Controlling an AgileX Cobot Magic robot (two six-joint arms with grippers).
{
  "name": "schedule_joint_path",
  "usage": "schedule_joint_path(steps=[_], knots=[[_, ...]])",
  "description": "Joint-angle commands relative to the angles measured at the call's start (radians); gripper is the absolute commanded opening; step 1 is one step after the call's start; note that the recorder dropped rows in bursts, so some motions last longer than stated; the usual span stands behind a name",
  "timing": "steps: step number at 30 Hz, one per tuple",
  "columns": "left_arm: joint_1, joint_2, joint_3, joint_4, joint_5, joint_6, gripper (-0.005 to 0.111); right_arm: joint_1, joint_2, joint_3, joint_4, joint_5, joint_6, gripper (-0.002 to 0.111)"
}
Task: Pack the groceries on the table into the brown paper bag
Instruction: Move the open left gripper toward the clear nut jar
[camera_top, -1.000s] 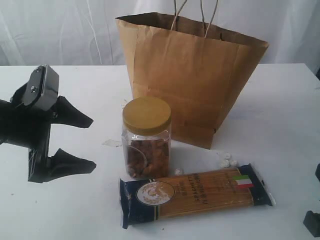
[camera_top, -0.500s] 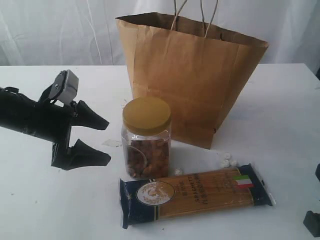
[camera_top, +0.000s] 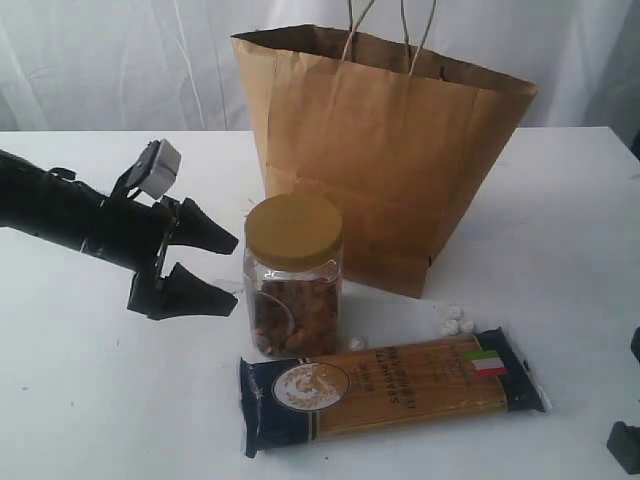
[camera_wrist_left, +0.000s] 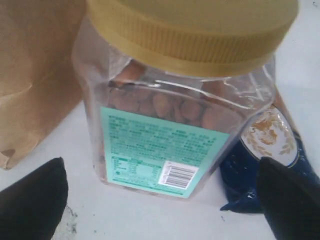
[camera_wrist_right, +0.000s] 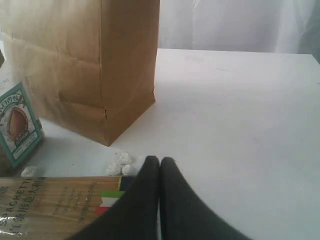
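Left pincer (camera_top: 237, 270) nearer jar (camera_top: 293, 275) (upright) | spaghetti pack (camera_top: 392, 390) lies left-right

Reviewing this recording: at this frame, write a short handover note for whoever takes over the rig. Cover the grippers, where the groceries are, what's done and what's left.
Left gripper: open, empty, aimed at the gold-lidded clear plastic jar, close beside it but not gripping.
Right gripper: shut, empty, low over the white table by the long navy-ended spaghetti pack.
The jar stands upright in front of the tall brown paper bag; the spaghetti pack lies flat in front of the jar.
Done: cannot tell, the bag's inside is hidden.
Left: bag the jar (likely next) and the spaghetti pack.
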Motion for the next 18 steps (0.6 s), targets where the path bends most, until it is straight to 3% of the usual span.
schedule_joint_path(steps=[1,11,18], knots=[[-0.004,0.05,-0.065,0.016,0.073,0.16,0.105,-0.001,-0.007,0.002,-0.002,0.002,0.004,0.0],[-0.004,0.177,-0.19,0.051,0.251,0.16,0.105,-0.001,-0.007,0.002,-0.002,0.002,0.004,0.0],[-0.004,0.196,-0.219,-0.033,0.301,0.16,0.105,-0.001,-0.007,0.002,-0.002,0.002,0.004,0.0]])
